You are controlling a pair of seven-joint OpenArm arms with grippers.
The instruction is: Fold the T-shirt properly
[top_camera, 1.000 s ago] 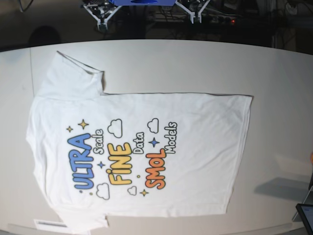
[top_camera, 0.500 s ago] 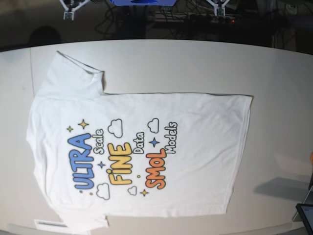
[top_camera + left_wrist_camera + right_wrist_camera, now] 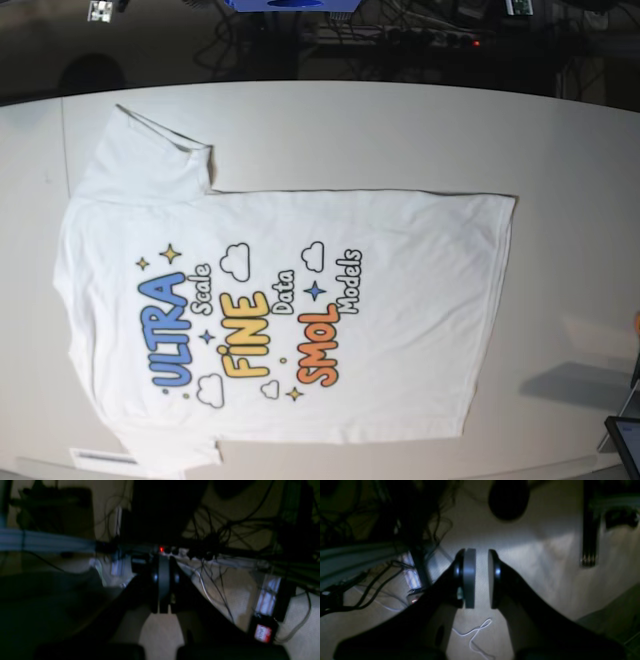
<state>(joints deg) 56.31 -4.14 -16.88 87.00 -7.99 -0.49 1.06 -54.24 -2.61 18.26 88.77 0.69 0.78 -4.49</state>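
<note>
On pale table [image 3: 560, 150], flat cotton T-shirt [image 3: 400, 300]

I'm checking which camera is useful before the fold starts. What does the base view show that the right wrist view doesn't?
Only the base view shows the T-shirt, spread flat and print up on the white table, unfolded. Only the right wrist view shows the right gripper up close, its pads slightly apart with nothing between them, above a pale floor with a loose white cable. Both catch dark tangled cables off the table.
</note>
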